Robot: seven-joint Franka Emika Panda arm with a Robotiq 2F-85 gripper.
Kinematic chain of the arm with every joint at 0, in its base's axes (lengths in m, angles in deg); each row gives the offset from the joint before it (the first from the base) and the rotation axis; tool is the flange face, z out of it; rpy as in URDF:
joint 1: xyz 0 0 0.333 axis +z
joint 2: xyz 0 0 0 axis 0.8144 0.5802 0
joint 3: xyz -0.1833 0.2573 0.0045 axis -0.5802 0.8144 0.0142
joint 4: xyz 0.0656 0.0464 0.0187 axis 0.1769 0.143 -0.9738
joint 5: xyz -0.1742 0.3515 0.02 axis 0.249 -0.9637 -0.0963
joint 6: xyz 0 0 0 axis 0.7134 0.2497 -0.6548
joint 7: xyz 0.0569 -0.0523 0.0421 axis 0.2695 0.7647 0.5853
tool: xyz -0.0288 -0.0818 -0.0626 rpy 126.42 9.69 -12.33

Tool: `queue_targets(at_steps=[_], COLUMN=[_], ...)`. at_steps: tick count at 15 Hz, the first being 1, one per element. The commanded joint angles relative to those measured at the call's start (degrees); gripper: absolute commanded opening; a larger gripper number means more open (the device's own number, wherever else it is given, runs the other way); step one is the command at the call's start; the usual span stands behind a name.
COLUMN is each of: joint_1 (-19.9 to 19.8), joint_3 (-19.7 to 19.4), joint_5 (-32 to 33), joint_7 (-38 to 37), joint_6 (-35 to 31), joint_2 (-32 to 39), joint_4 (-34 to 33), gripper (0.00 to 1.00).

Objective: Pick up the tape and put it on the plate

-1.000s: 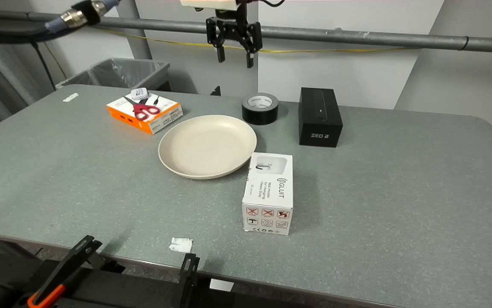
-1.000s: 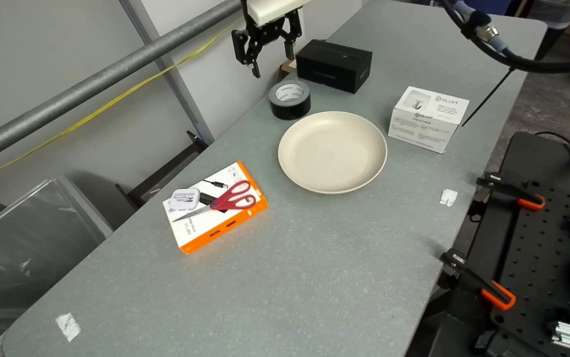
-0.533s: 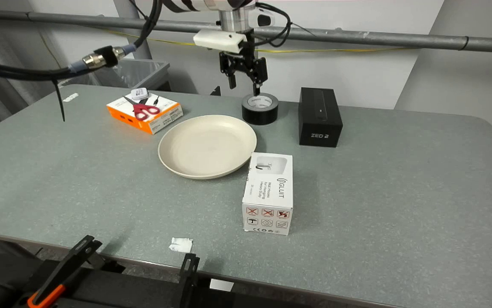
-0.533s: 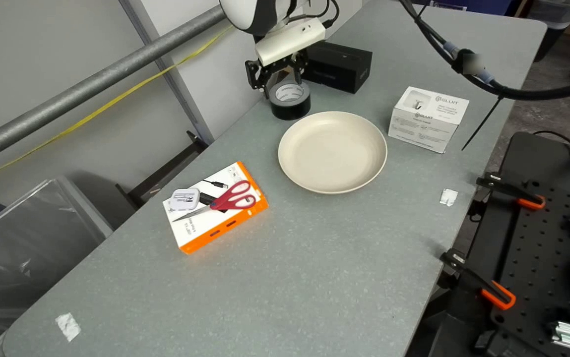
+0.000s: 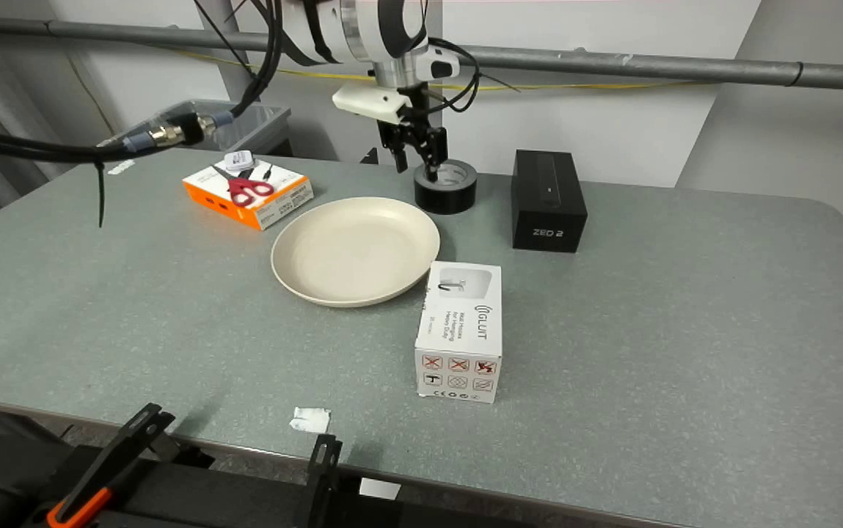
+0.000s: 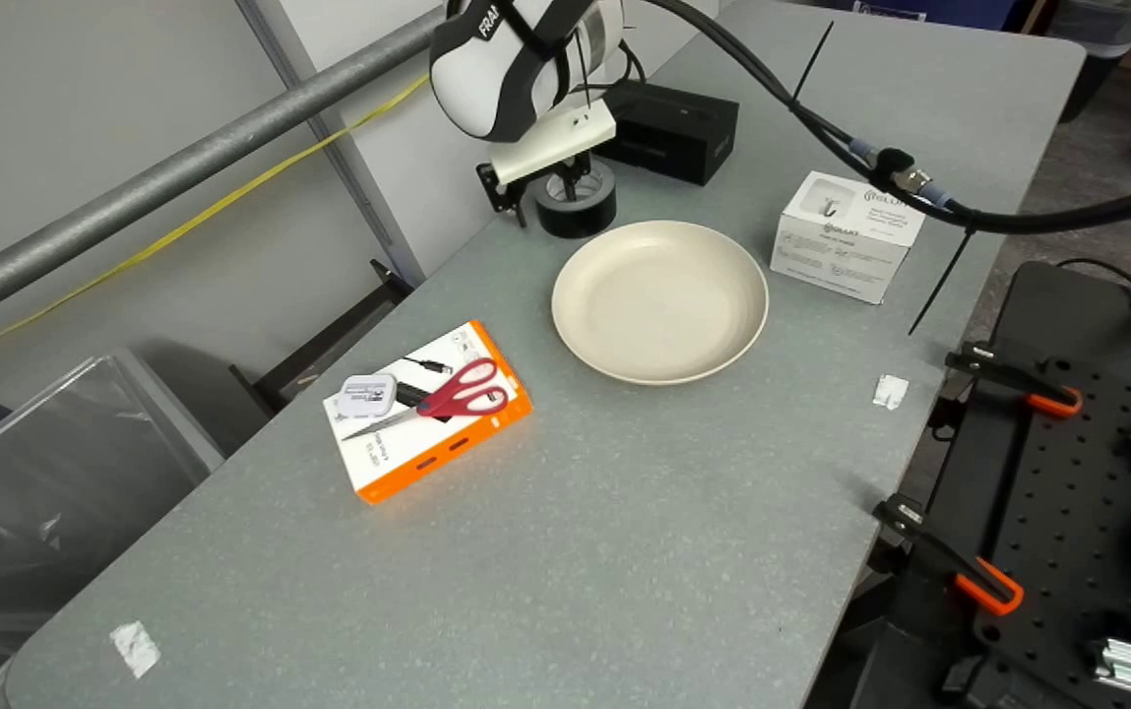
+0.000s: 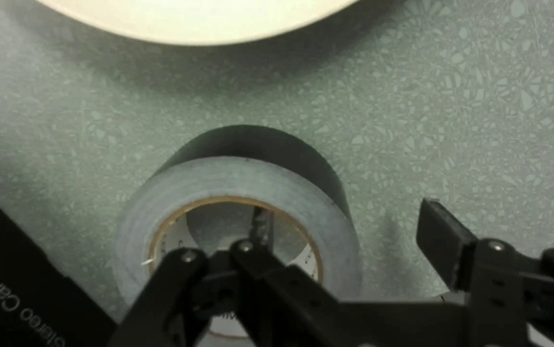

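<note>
The tape (image 5: 446,199), a squat black roll with a greyish top, lies flat at the table's back edge; it also shows in an exterior view (image 6: 580,219) and the wrist view (image 7: 199,178). The cream plate (image 5: 351,253) lies beside it, also in an exterior view (image 6: 659,300) and at the top of the wrist view (image 7: 199,21). My gripper (image 5: 417,170) is open. One finger is at the tape's hole; how deep is unclear. The other finger is outside the roll, apart from its wall. The gripper also shows in an exterior view (image 6: 546,205) and the wrist view (image 7: 349,229).
A black box (image 5: 549,202) stands beside the tape. A white box (image 5: 459,330) stands close to the plate. An orange-white box (image 5: 249,192) carries red scissors (image 6: 462,389) and a small white case. A wall and pipe (image 5: 612,70) run behind the table. Cables hang from the arm.
My gripper has come down from above the table to the tape, with one finger now at its hole. It stays open. The tape, plate and boxes have not moved.
</note>
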Motion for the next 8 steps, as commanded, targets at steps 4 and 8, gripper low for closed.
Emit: queue_targets(at_steps=[4,8], joint_1=[0.57,0.28], joint_3=[-1.17,-0.33], joint_5=[-1.13,-1.52], joint_7=[-1.10,0.34], joint_6=[0.40,3.83], joint_2=[2.50,0.65], joint_4=[-5.69,-5.71], gripper=[0.26,0.04])
